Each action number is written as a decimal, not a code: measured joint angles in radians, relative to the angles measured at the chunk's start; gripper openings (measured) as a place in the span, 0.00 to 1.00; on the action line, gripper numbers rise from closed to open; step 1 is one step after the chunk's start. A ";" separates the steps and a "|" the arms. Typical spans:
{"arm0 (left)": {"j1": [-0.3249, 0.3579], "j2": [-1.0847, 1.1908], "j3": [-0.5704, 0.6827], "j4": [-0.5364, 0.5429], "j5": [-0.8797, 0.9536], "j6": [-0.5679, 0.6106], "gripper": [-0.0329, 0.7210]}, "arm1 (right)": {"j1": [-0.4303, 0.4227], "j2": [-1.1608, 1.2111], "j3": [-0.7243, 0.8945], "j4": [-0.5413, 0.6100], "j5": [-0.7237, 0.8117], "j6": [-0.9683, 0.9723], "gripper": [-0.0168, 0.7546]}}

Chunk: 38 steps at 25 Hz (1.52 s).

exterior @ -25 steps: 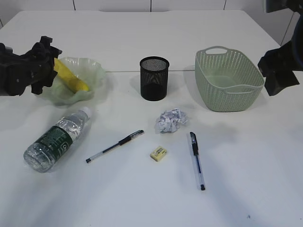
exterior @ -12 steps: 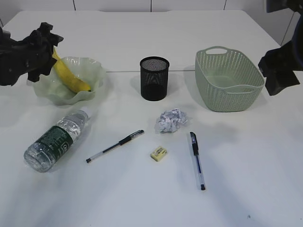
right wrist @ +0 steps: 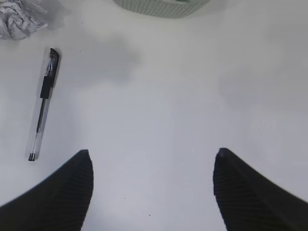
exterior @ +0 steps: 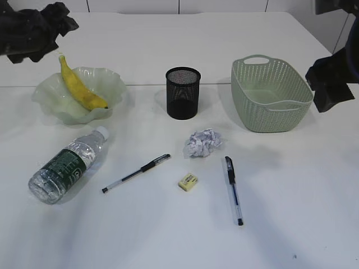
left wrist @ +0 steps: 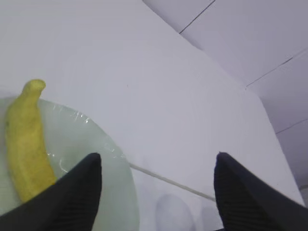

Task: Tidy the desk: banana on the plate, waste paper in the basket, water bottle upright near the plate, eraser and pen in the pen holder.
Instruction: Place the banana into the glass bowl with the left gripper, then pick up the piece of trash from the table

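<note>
Office-like setting, white desk, pens, pen holder

Yellow banana, pale green plate, black mesh pen holder, sage-green perforated basket.

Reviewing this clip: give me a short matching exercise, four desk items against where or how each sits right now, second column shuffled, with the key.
Items:
1. banana
2. water bottle
3. waste paper
4. pen holder

States:
A. lying on its side on the desk
B. upright, between plate and basket
C. resting in the plate
D. on the desk in front of the pen holder, outside the basket

Pairs: 1-C, 2-A, 3-D, 4-B
</note>
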<state>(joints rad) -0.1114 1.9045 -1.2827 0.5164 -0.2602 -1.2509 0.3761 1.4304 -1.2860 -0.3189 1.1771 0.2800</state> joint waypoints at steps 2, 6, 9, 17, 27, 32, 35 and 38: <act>0.000 -0.048 0.000 0.069 0.060 0.000 0.73 | 0.000 0.000 0.000 0.000 -0.001 0.000 0.77; 0.000 -0.140 0.000 0.195 0.199 0.000 0.73 | 0.000 0.000 0.000 0.000 -0.004 0.000 0.77; -0.006 -0.195 0.000 0.264 0.328 0.000 0.73 | 0.000 0.000 0.000 0.000 -0.004 0.000 0.77; -0.068 -0.229 0.000 0.269 0.630 0.230 0.72 | 0.000 0.000 0.000 0.000 -0.004 0.000 0.77; -0.093 -0.229 0.000 -0.249 0.962 0.949 0.72 | 0.000 0.000 0.000 0.007 -0.012 0.000 0.77; -0.093 -0.229 0.000 -0.331 1.132 1.044 0.70 | 0.004 0.000 0.000 0.044 -0.014 0.000 0.77; -0.093 -0.229 0.000 -0.340 1.231 1.069 0.69 | 0.037 0.000 0.000 0.055 -0.014 0.000 0.77; -0.093 -0.229 0.000 -0.345 1.267 1.093 0.69 | 0.057 0.000 0.000 0.076 -0.014 -0.002 0.77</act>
<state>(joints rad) -0.2043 1.6753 -1.2827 0.1714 1.0063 -0.1582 0.4333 1.4304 -1.2860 -0.2432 1.1631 0.2779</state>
